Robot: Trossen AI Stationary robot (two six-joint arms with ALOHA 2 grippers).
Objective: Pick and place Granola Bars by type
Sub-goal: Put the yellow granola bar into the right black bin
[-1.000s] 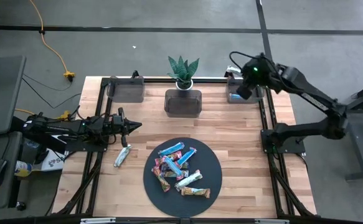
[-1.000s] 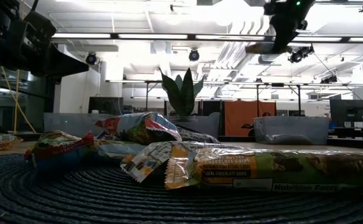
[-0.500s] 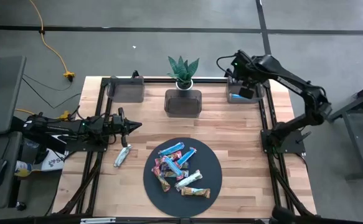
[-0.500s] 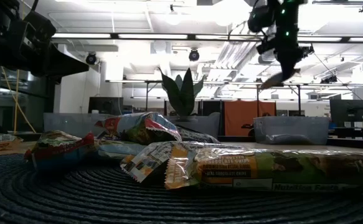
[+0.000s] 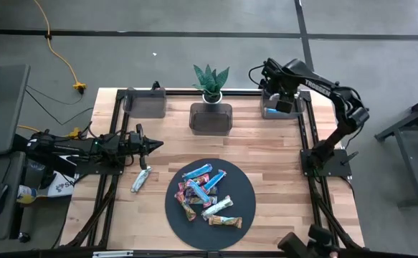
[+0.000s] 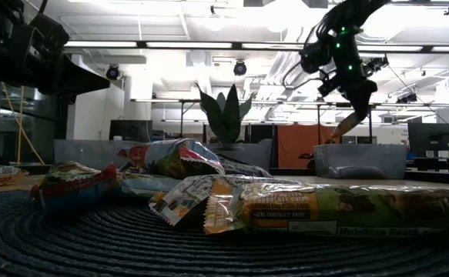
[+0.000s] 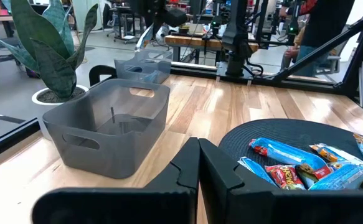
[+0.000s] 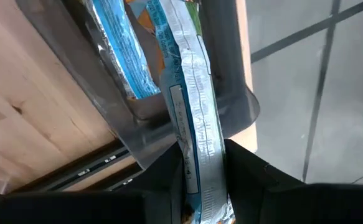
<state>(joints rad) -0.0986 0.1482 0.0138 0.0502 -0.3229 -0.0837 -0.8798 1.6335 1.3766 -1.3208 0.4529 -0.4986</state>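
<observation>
Your right tool (image 8: 203, 186) is clamped on a silver-blue bar (image 8: 190, 118) above the far-right bin (image 5: 273, 107); next lower and release it there; left tool (image 7: 198, 168), fingers together, waits near the surface's left edge.

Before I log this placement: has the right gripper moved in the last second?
Yes. The right gripper, shut on a bar, has come down toward the right bin on the table's far edge.
</observation>
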